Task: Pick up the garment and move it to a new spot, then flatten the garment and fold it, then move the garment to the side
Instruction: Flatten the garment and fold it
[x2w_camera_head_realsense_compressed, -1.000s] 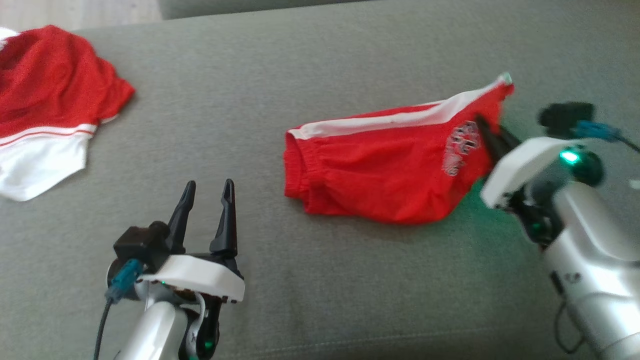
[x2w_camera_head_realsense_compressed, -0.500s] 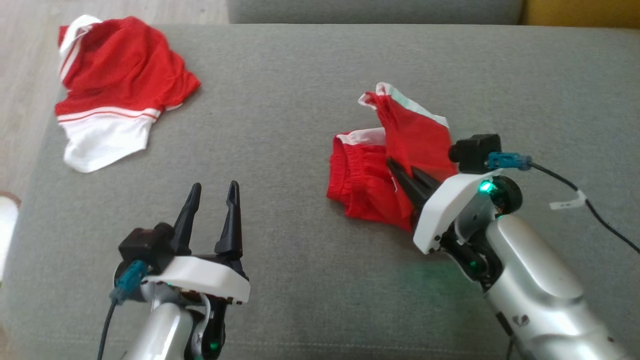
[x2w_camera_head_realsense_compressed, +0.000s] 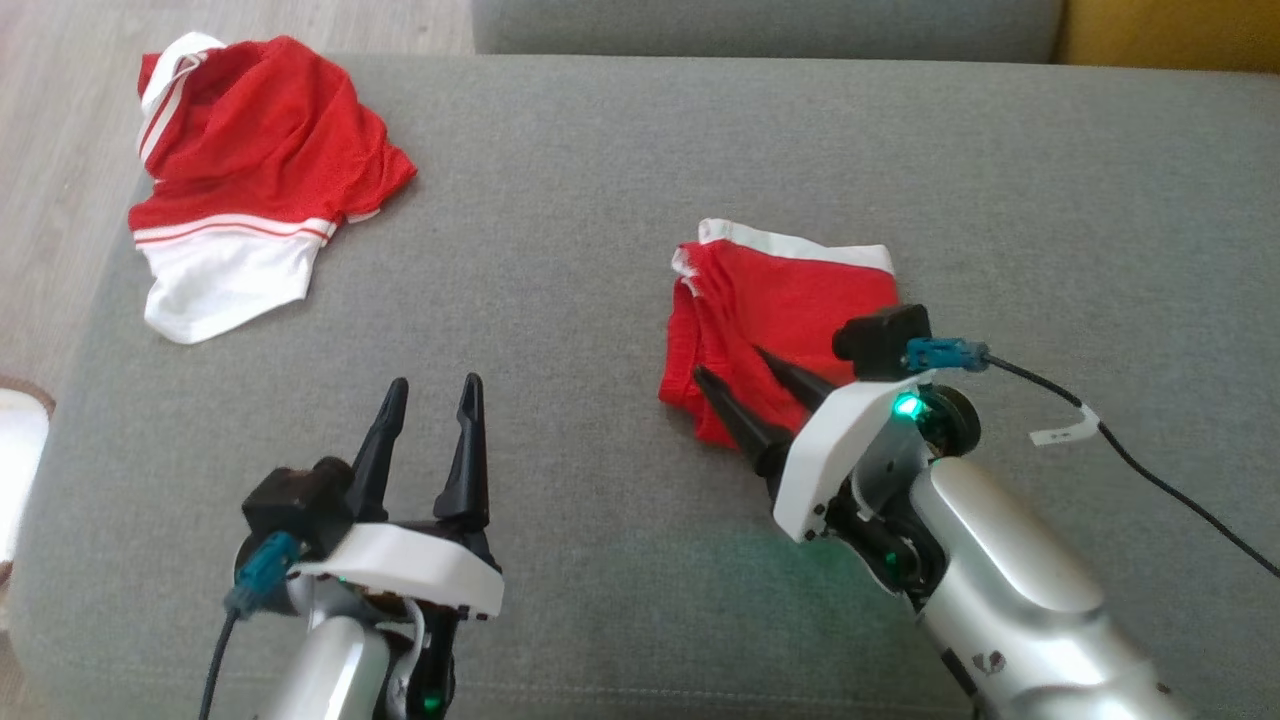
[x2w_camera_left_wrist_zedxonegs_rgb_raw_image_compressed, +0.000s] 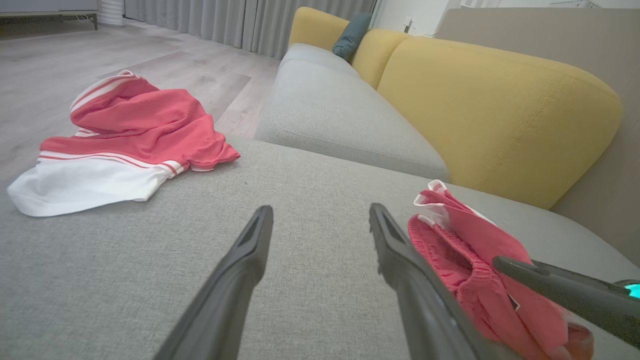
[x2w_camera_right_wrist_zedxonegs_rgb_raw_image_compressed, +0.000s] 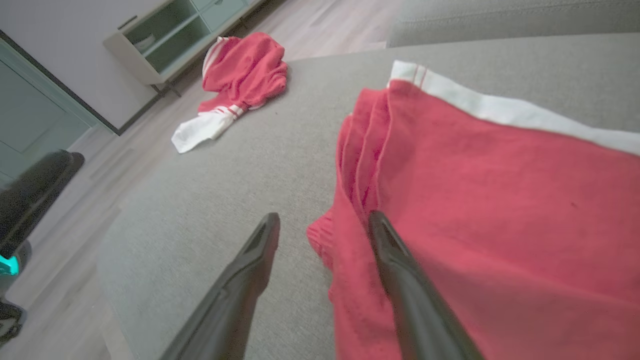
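Now the folded red shorts (x2w_camera_head_realsense_compressed: 800, 295) lie mid grey cushion (x2w_camera_head_realsense_compressed: 600, 180); right gripper (x2w_camera_head_realsense_compressed: 727, 361) spread wide, empty, straddling their near edge (left gripper (x2w_camera_head_realsense_compressed: 434, 380) open too, empty). Pinch all layers, slide aside low so the fold holds.

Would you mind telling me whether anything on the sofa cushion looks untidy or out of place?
The red and white garment lies crumpled at the far left corner of the cushion. The folded red shorts look fairly neat, though their left edges are staggered.

Grey sofa cushion (x2w_camera_head_realsense_compressed: 600, 200) carries two items: red shorts (x2w_camera_head_realsense_compressed: 790, 300) folded, mid-right; red-and-white shirt (x2w_camera_head_realsense_compressed: 260, 160) crumpled at far-left corner, well apart.
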